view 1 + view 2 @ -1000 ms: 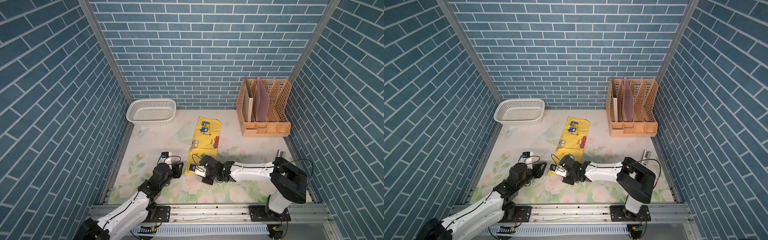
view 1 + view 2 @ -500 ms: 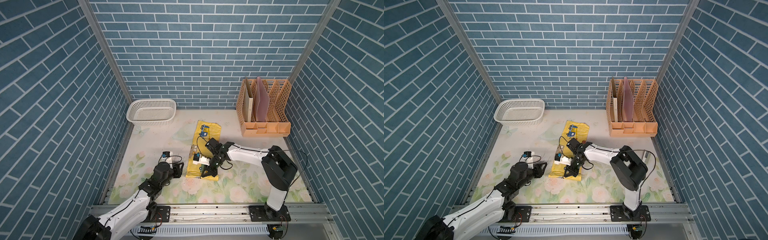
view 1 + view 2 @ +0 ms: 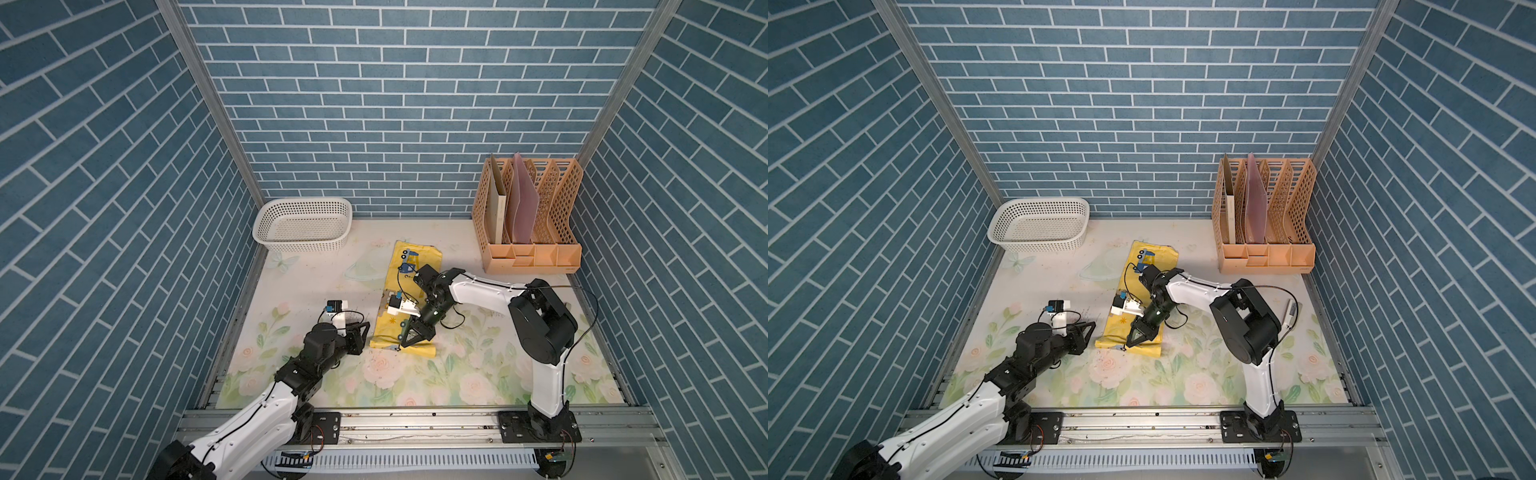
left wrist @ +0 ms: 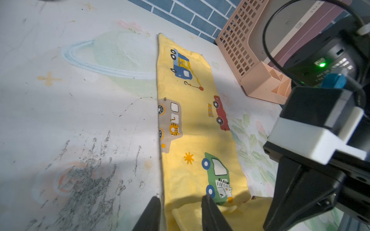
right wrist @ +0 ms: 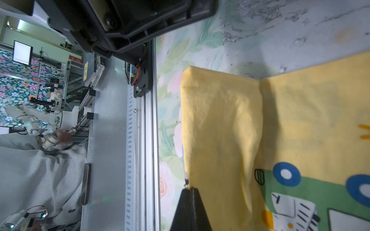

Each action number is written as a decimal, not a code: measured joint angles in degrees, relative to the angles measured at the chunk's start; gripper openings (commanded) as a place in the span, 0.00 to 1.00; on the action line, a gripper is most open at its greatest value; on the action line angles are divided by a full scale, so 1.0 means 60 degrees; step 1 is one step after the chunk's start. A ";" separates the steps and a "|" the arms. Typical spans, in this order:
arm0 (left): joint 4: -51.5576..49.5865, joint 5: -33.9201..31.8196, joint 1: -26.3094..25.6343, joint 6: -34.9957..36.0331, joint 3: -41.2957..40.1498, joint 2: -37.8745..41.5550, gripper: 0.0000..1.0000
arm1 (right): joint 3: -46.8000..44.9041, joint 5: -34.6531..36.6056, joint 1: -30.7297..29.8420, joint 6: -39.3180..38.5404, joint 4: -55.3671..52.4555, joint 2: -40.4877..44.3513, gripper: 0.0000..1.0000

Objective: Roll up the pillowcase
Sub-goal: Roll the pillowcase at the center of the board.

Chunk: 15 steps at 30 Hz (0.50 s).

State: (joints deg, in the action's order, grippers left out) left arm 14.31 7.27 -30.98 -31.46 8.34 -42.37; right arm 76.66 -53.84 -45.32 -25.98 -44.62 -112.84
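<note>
The pillowcase (image 3: 384, 332) (image 3: 1117, 328) is a long, narrow yellow strip with cartoon vehicles, lying flat mid-table and running from far to near. Its near end is folded over into a plain yellow flap (image 5: 220, 120). My right gripper (image 3: 402, 345) (image 3: 1126, 345) (image 5: 189, 189) reaches over the cloth toward the front rail. It is shut, and its tips pinch the flap's near edge. My left gripper (image 3: 368, 328) (image 4: 181, 198) is at the strip's near left corner. Its jaws are apart and hover above the table, just beside the cloth's left edge (image 4: 160, 180).
A white mesh basket (image 3: 301, 226) stands at the back left. At the back right, close to the cloth's far end, is an orange file rack (image 3: 532, 232) (image 4: 250, 60). The metal front rail (image 3: 415, 419) borders the floral table cover. A small silver object (image 3: 1289, 311) lies at the right.
The right arm has swung from lying low at the cloth's near end to reaching over the strip, and the near end now lies folded over. The left gripper's jaws have narrowed a little.
</note>
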 measured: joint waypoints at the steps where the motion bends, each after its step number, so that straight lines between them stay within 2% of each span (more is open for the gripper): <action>1: 0.0098 0.0095 0.0000 0.0062 0.0000 -0.0036 0.24 | -0.0018 -0.0015 -0.0007 0.0000 -0.0073 0.0000 0.00; 3: 0.0339 0.0182 0.0000 0.0131 0.0004 -0.0331 0.16 | -0.0113 -0.0011 -0.0015 -0.0004 -0.0098 0.0007 0.00; 7: 0.1005 0.0590 0.0015 0.0288 0.0022 -0.1814 0.00 | -0.0663 0.0106 -0.0025 0.0000 -0.0036 0.0124 0.00; 11: 0.1413 0.1056 0.0018 0.0484 0.0146 -0.3238 0.00 | -0.0878 0.0273 -0.0025 -0.0004 -0.0004 0.0248 0.00; 15: 0.2062 0.1668 -0.0040 0.0652 0.0357 -0.3825 0.00 | -0.0896 0.0455 -0.0025 -0.0004 0.0069 0.0357 0.00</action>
State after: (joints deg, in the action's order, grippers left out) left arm 26.68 17.28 -31.22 -27.55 10.48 -65.32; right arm 71.29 -51.11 -45.47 -26.00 -44.21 -110.69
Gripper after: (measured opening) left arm 0.049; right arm 0.046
